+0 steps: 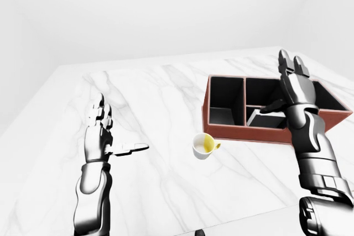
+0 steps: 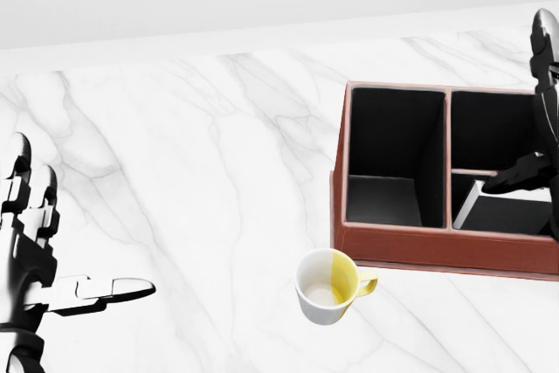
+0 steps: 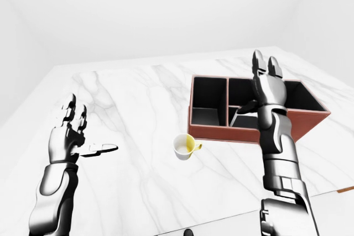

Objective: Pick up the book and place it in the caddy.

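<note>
In the left-eye view, a white marble tabletop [image 1: 166,192] is seen carrying a red-brown caddy [image 1: 260,134] with dark compartments at the right. The book [image 1: 265,119], a dark slab with a pale edge, is seen lying tilted inside a lower middle compartment of the caddy. The right hand [image 1: 293,84] is held upright just above it, fingers pointing up, gripping nothing. The left hand [image 1: 102,131] is raised over bare tabletop at the left, well apart from everything, fingers open and thumb pointing right. A white mug with a yellow interior [image 1: 203,146] stands near the caddy's lower left corner.

In the head view, the book's pale edge [image 2: 470,203] is shown leaning against a divider, with the right thumb close beside it. It cannot be told whether they touch.

In the right-eye view, the same layout is repeated and nothing new is added.

The book is judged to be placed already. The withdrawal is best done straight upward, so the divider and book are not clipped and the mug is not knocked.
</note>
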Motion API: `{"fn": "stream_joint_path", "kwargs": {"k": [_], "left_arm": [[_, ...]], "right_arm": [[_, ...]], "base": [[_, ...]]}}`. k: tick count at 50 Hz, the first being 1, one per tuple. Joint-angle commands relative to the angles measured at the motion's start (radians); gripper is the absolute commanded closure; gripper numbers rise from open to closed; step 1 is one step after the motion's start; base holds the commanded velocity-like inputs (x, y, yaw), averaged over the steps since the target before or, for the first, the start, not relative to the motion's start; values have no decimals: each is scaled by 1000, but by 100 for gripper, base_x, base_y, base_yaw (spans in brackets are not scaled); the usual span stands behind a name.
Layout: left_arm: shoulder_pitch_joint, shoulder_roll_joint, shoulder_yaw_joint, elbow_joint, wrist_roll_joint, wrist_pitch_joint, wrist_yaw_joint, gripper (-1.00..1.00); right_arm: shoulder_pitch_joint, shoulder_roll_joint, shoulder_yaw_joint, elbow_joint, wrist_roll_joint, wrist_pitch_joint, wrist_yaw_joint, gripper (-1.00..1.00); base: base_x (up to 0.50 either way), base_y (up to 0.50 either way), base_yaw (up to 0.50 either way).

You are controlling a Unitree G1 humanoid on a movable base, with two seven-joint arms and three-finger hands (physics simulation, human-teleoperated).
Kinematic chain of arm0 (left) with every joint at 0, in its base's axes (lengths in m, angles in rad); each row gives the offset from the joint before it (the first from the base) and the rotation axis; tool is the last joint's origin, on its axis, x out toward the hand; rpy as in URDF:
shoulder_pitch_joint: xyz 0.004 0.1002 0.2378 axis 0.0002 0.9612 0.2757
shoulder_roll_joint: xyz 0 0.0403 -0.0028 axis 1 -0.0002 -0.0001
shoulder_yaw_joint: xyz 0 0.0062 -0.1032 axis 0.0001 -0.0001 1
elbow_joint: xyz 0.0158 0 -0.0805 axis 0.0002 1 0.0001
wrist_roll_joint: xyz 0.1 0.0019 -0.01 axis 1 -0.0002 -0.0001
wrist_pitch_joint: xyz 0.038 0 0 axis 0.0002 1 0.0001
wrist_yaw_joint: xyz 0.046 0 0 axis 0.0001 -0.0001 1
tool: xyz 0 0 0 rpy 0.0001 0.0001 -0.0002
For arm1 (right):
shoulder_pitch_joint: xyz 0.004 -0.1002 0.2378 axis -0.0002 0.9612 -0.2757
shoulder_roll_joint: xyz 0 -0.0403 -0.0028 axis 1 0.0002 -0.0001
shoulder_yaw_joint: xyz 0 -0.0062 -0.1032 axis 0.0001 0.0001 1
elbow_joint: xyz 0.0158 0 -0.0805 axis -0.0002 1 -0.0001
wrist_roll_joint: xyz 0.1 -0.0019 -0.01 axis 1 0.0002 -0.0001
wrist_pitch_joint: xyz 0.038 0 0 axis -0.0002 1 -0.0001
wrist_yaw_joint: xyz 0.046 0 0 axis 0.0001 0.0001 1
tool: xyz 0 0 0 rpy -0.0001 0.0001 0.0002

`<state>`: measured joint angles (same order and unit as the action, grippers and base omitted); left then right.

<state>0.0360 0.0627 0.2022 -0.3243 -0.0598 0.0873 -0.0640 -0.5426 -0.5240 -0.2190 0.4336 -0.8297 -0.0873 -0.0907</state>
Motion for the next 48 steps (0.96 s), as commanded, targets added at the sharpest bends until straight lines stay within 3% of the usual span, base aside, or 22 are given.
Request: {"fn": "stream_joint_path", "kwargs": {"k": [1, 8, 15, 24, 43, 48], "left_arm": [[12, -5, -3, -60, -1, 0, -6, -100], [25, -12, 2, -110, -8, 0, -13, -100], [37, -20, -3, -143, -11, 0, -19, -100], [132, -53, -7, -378, -23, 0, -47, -100], [320, -154, 18, -680, -47, 0, -148, -100], [374, -181, 24, -723, -69, 0, -178, -100]], "right_arm": [[268, 83, -137, -487, 220, 0, 224, -100], [423, 178, -237, -762, 429, 0, 319, -100], [521, 260, -298, -903, 540, 0, 389, -100], [679, 411, -412, -1123, 815, 0, 491, -100], [800, 580, -552, -1379, 1166, 0, 588, -100], [827, 631, -552, -1391, 1228, 0, 606, -100]], "base": [[0, 0, 0], [0, 0, 0], [0, 0, 0], [0, 0, 0], [0, 0, 0], [0, 0, 0]]}}
